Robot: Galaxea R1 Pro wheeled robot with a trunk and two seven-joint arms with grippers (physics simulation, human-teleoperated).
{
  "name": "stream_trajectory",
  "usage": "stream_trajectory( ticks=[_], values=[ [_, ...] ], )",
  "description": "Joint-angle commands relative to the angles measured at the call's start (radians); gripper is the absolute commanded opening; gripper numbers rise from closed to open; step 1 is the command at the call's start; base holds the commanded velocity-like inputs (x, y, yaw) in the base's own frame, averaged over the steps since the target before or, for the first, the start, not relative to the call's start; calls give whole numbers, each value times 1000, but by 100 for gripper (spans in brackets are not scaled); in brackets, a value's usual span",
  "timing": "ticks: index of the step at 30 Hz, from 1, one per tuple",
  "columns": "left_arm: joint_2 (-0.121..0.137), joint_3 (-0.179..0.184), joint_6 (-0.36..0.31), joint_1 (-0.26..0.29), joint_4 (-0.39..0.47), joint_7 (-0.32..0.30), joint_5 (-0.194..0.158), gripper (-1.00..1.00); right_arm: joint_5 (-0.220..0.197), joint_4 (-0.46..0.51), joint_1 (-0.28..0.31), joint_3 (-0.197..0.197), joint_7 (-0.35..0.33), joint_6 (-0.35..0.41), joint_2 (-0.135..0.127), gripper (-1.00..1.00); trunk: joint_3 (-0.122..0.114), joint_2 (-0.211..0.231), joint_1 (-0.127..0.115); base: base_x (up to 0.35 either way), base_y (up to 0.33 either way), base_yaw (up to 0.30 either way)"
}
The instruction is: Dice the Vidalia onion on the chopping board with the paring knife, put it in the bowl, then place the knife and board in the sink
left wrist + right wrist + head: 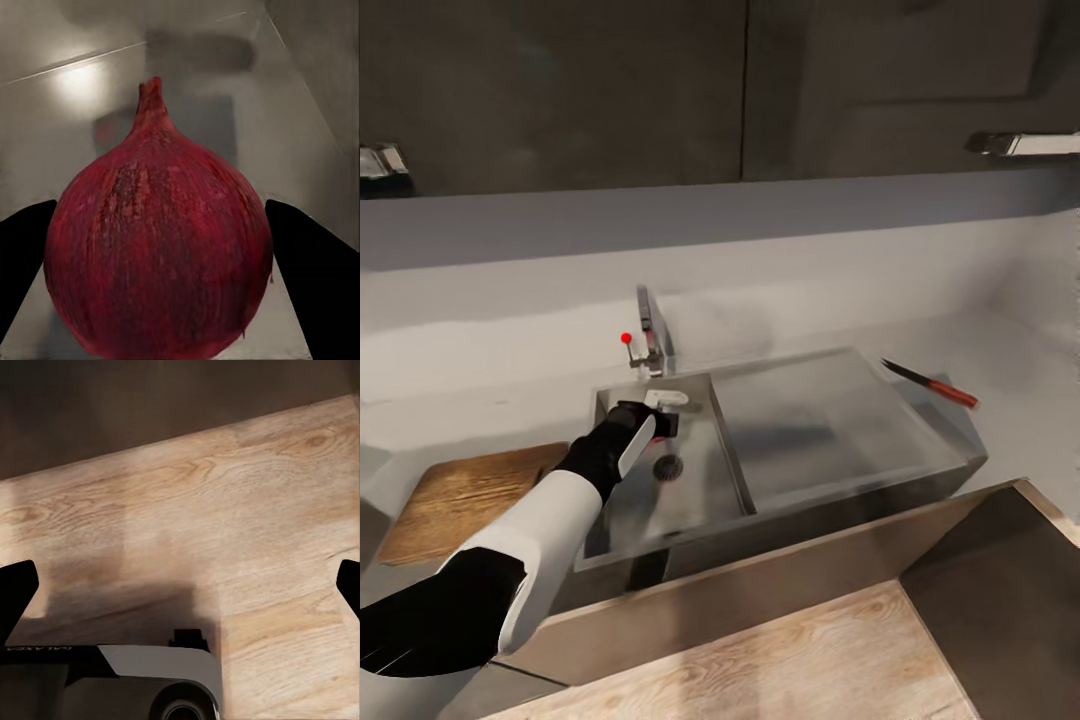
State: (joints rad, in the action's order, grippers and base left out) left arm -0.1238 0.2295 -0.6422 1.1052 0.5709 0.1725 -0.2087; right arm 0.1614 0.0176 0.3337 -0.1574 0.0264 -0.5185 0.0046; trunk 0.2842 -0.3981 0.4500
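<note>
Soft, dim light from above leaves a bright glare patch on the sink [82, 82] wall at upper left, blurred shadows, slightly smeared edges throughout

Vidalia onion [157, 247]: dark red, stem tip up, inside sink [690, 500] basin; chopping board [465, 495]: flat on countertop [480, 370]; paring knife [932, 384]: red-handled, beside drainboard.

Head view: high, angled down at the sink [780, 440].
Left wrist view: inside the sink [90, 105], very close on the Vidalia onion [157, 247].
Right wrist view: facing down, near the wooden floor [247, 510].
Shared: sink basin, in head and left wrist views.
</note>
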Motion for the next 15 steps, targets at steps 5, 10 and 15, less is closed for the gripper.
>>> stream_trajectory(
  ticks=[5,10,15],
  values=[
    [2,4,-25,1,38,10,-11,-100,10,-1,1,-8,3,-3,0,100,-6,-2,0,-323,10,0],
    [5,3,-66,1,91,10,-12,-100,10,-1,1,-8,3,-3,0,100,-14,-2,0,-290,156,0],
    [7,0,-132,1,185,10,-13,-100,10,-1,1,-8,3,-3,0,100,-22,-2,0,-263,197,0]
  ],
)
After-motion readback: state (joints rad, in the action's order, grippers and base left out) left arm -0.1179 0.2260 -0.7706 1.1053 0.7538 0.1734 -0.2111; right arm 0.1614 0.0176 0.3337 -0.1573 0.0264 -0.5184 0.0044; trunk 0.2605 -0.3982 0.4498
